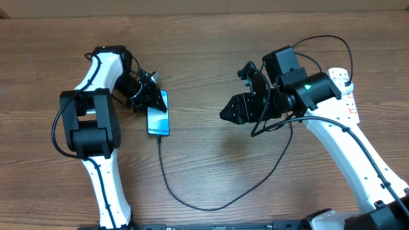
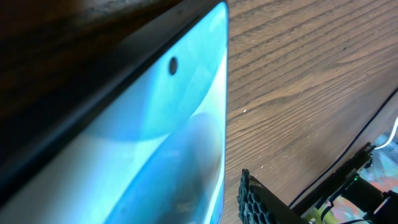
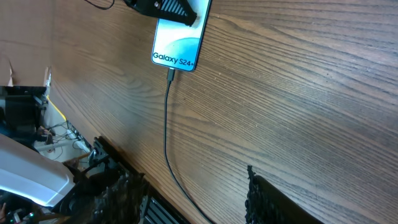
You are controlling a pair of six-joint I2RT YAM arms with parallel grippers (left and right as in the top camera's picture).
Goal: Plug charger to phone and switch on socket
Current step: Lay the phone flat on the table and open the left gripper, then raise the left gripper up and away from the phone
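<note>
The phone (image 1: 160, 121) lies tilted on the wooden table, its lit screen reading "Galaxy S24+" in the right wrist view (image 3: 177, 43). The charger's thin black cable (image 1: 192, 206) is plugged into the phone's near end (image 3: 170, 73), loops toward the front edge, then runs up behind the right arm; its plug is hidden. My left gripper (image 1: 152, 96) is open over the phone's far end. The screen shows large in the left wrist view (image 2: 155, 137), with one finger (image 2: 255, 202) just off its edge. My right gripper (image 1: 229, 112) is open and empty, right of the phone. The white socket strip is behind the right arm.
Bare wooden table (image 1: 211, 57) surrounds the phone. The table's front edge, with dark equipment and loose wires below it, shows in the right wrist view (image 3: 37, 124). The arms' own black cables loop above the right arm (image 1: 319, 39).
</note>
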